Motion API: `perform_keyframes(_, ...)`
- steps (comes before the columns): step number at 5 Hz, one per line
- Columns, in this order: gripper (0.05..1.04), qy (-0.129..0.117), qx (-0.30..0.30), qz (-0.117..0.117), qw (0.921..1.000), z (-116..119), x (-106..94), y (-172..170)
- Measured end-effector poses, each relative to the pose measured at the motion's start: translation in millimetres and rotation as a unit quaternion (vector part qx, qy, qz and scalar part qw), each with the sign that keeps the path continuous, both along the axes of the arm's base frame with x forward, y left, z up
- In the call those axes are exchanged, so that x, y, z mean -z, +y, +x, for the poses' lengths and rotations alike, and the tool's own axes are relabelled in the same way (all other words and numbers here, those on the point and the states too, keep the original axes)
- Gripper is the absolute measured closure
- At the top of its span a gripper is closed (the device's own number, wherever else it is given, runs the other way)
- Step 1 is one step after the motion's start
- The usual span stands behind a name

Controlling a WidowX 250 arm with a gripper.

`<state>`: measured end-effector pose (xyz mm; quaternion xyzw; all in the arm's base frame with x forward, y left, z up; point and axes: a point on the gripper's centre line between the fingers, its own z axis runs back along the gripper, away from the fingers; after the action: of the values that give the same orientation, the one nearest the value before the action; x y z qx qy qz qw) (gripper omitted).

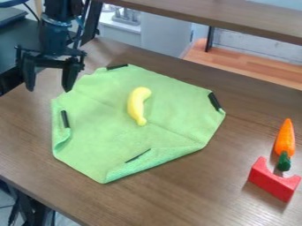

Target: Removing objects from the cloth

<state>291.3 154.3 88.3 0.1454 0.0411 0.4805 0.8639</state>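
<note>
Item: banana (137, 105), one, yellow, lying on its side upon the cloth (118, 150), a little beyond the middle; the only thing left there to remove, by my reckoning.

Long axis: from the cloth's far side towards its near side, as I see it from where I stand; the thin end points near, the bulge of the curve faces the cloth's left.

Item: gripper (49, 89), black, on the one arm (56, 35), hanging off the far left of the cloth, fingers spread well apart, nothing between them.

Bearing: the banana lies to the right of the fingers and somewhat nearer to me, inward from the cloth's left edge. The gap between the fingertips runs from left to right, roughly across the banana's length; a grasp over its waist should therefore ask for travel inward and down, with little turning.

Caution: a grasp set too low might pinch the cloth as well.

Also held on the table (218, 194), well right of the cloth: carrot (284, 139), its green end at the notch of the block (273, 178), which is red
</note>
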Motion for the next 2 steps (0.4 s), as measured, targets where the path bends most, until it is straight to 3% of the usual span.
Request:
perform_keyframes(1,0.084,0.013,0.002,-0.007,0.9999,0,10.1,-1)
perform_keyframes(2,0.084,-0.007,0.056,-0.039,0.9977,13,15.3,-18)
